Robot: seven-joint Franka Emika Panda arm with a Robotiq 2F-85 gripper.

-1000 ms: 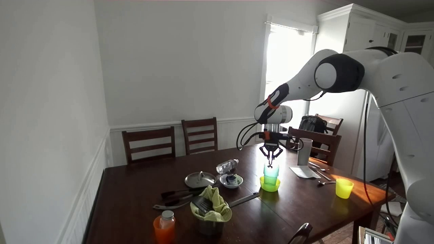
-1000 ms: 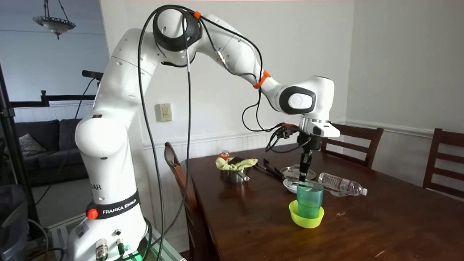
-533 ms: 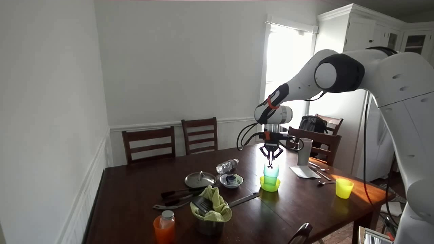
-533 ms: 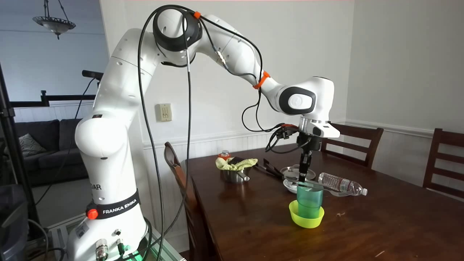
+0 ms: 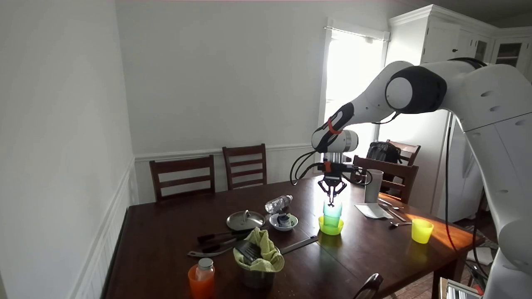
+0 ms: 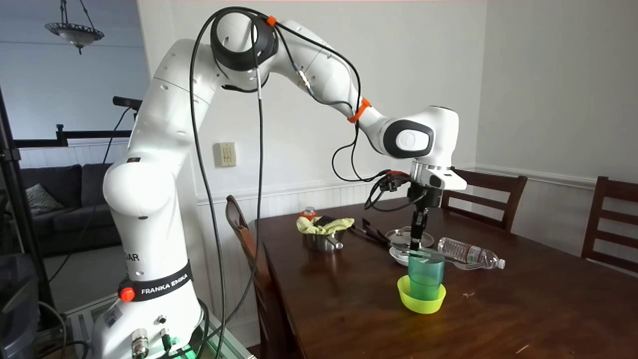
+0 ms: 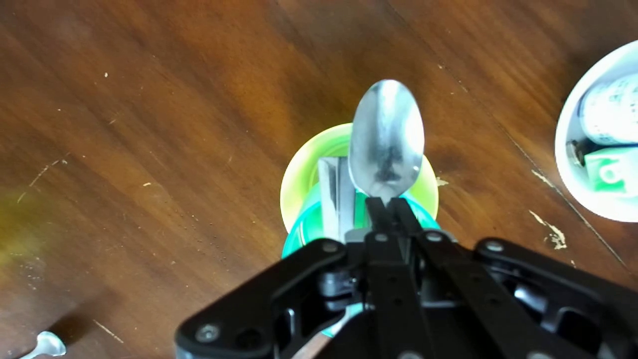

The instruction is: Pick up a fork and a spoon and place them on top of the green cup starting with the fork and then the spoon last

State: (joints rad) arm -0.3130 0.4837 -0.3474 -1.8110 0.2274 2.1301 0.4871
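The green cup (image 6: 426,279) is a translucent teal-green tumbler standing upright in a lime-yellow bowl (image 6: 421,306); both also show in an exterior view (image 5: 331,212). A metal fork (image 6: 467,266) lies across the cup's rim, its tines beyond the edge; its flat handle (image 7: 336,199) shows in the wrist view. My gripper (image 7: 388,202) is shut on a metal spoon (image 7: 386,139) at its neck, beside the fork and over the cup. The fingertips (image 6: 415,247) are at rim height in an exterior view. The spoon's handle is hidden under the gripper, and I cannot tell whether it touches the rim.
A white bowl of small items (image 5: 284,227), a plastic bottle (image 5: 278,203) and a pan lid (image 5: 245,220) lie near the cup. A pot with cloth (image 5: 257,276), an orange cup (image 5: 201,284), a yellow cup (image 5: 422,231), another spoon (image 5: 401,224) and white paper (image 5: 373,211) are farther off.
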